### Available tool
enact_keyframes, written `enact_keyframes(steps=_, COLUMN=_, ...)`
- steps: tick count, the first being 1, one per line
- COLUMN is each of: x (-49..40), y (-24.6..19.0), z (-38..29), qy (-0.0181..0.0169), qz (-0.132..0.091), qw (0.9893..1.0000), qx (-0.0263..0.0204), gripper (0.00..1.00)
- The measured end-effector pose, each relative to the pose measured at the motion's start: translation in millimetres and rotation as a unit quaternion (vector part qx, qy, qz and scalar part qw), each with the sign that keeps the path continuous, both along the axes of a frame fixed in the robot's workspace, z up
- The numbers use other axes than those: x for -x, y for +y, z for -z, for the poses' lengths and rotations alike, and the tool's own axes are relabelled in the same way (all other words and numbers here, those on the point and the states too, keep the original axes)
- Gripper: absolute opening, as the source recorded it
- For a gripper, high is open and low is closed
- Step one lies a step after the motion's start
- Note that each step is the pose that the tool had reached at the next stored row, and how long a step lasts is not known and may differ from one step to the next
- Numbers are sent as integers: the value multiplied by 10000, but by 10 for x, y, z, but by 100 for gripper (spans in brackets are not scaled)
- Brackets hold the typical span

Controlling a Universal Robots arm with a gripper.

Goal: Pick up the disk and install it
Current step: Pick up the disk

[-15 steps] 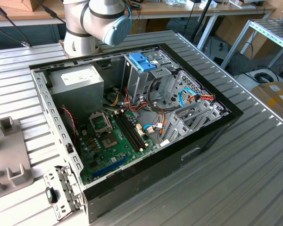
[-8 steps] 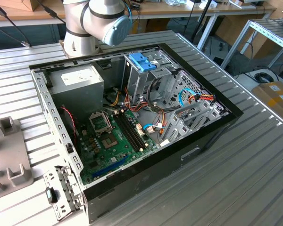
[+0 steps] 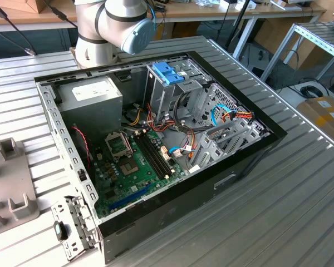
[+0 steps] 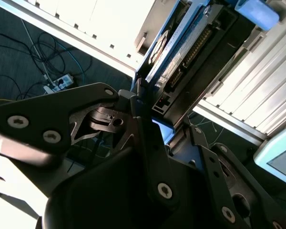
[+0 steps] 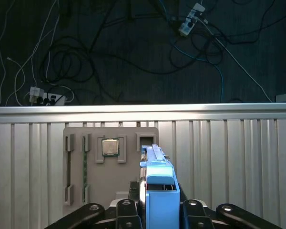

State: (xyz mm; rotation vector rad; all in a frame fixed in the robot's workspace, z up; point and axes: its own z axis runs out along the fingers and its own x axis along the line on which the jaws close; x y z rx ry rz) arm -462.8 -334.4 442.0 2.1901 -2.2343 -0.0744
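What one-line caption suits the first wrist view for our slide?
Gripper shut on the light-blue-framed disk, with the ribbed table and a grey fixture tray beyond.

the disk point(image 5: 157, 168) stood edge-on, its light-blue carrier rail clamped between the black fingers point(image 5: 127, 207) of the gripper point(image 5: 159, 207). beyond it lay the ribbed metal table point(image 5: 229, 152), and on that a grey fixture plate point(image 5: 128, 143) with a square processor chip point(image 5: 110, 147) seated in one recess and a thin green strip point(image 5: 85, 167) in a narrow slot beside it. past the table's edge the dark floor point(image 5: 133, 88) carried tangled cables point(image 5: 76, 62) and two white power strips point(image 5: 47, 98).
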Motion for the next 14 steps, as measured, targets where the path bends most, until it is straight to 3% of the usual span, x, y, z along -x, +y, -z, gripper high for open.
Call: enact_keyframes(steps=14, x=0, y=0, z=-50, qy=0, qz=0, qw=10000, qx=0, gripper=37)
